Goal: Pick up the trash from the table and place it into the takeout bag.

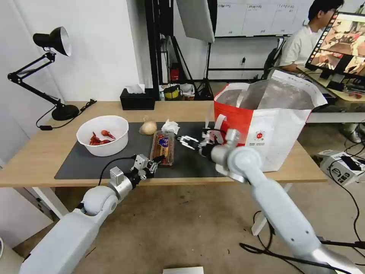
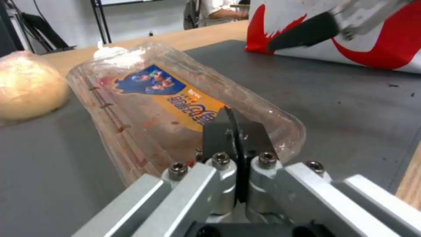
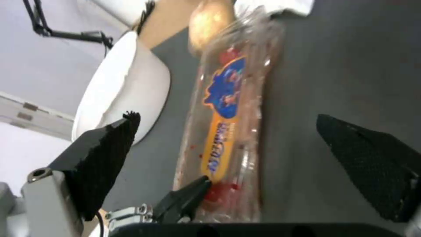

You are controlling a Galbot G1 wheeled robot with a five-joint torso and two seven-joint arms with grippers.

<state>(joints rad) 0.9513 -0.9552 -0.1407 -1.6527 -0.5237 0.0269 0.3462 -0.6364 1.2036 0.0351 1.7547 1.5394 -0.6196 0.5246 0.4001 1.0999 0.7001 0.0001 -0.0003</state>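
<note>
Wood desk (image 1: 45, 152) with dark mat (image 1: 190, 160) up front, office behind. Left gripper (image 1: 155, 163) shut over near end of clear plastic tray (image 1: 163, 146), lying flat on mat. Right gripper (image 1: 187, 142) spread wide just beside tray, holding nothing. Bag (image 1: 273, 125) standing at right; bowl (image 1: 102, 135), tissue (image 1: 170, 126), onion lump (image 1: 148, 127) sitting nearby.

The wooden table (image 1: 45, 152) carries a grey mat (image 1: 125, 152), desk lamp (image 1: 57, 106), black tissue box (image 1: 137, 99) and takeout bag (image 1: 273, 125)
</note>
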